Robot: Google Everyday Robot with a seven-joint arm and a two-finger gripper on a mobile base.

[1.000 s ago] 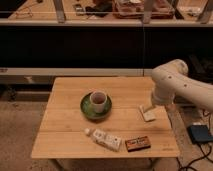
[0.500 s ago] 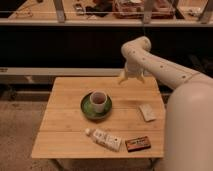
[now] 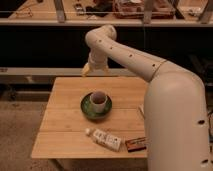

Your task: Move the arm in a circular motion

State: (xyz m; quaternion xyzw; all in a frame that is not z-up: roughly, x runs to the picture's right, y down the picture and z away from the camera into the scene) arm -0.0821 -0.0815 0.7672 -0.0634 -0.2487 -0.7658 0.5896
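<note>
The arm is glossy white with small dark dots. It fills the right side of the camera view, rises from the bottom right to a bulbous elbow at top centre, then bends down. Its narrow pale tip carries the gripper, which hangs above the back edge of the wooden table, left of the table's middle. The gripper is above and behind the cup and apart from it. Nothing shows in it.
A white cup stands on a green saucer mid-table. A white bottle and a brown bar lie near the front edge. A pale object is partly hidden by the arm. Dark shelving stands behind.
The arm has swung left across the table's back edge. Its thick segment now looms larger on the right, covering the table's right side.
</note>
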